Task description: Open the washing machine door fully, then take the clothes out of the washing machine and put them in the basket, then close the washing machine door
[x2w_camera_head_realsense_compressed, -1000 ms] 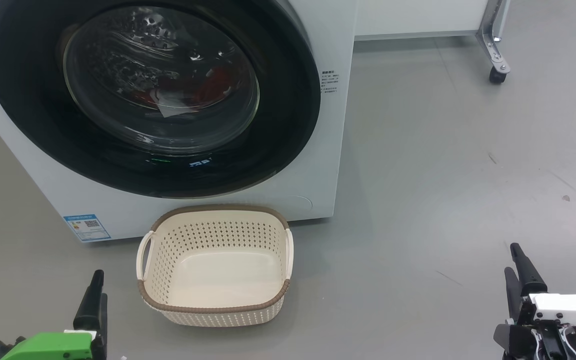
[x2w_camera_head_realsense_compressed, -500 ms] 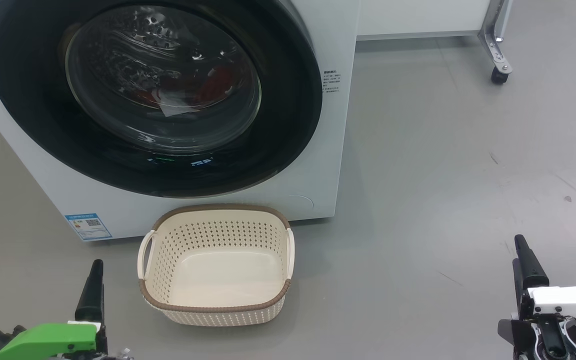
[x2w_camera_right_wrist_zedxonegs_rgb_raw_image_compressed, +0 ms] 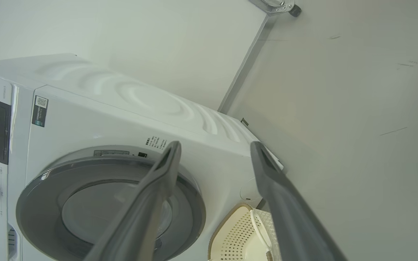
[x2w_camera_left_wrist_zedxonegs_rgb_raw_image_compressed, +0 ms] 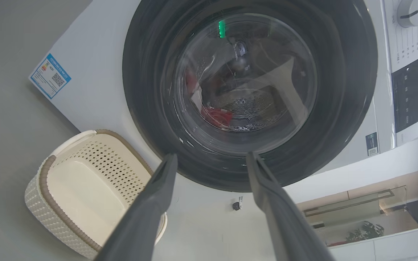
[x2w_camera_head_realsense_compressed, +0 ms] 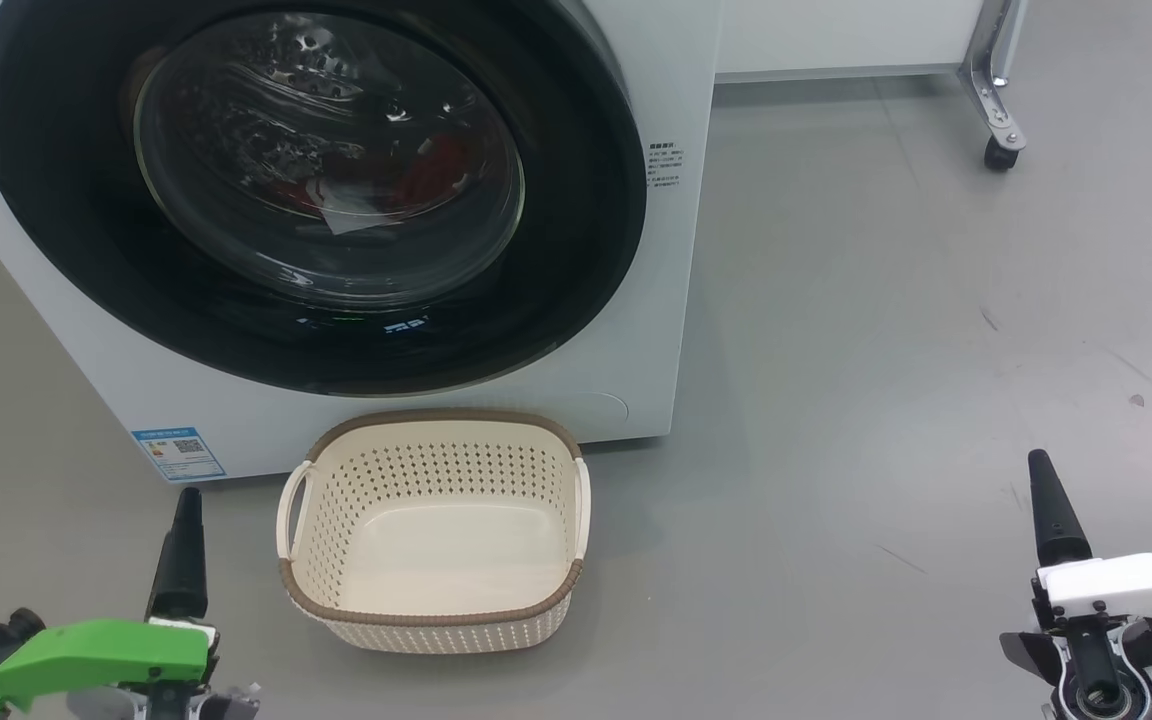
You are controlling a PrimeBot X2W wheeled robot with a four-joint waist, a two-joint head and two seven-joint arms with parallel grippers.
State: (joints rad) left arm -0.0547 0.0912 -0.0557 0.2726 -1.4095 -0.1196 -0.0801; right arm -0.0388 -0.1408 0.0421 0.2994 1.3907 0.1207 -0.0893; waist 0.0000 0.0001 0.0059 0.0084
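Black door point(x2w_camera_head_realsense_compressed: 66, 200), white machine point(x2w_camera_head_realsense_compressed: 661, 300), cream perforated basket point(x2w_camera_head_realsense_compressed: 436, 630)

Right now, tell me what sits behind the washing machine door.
Through the washing machine door glass: the perforated steel drum and red clothes with a white piece. Anything lower is hidden by the black door ring.

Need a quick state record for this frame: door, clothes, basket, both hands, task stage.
washing machine door: shut
clothes: red and white, inside the drum, seen through the door's window
basket: empty, on the floor in front of the washing machine
left hand: open, holding nothing, facing the door
right hand: open, holding nothing
stage: door not yet opened
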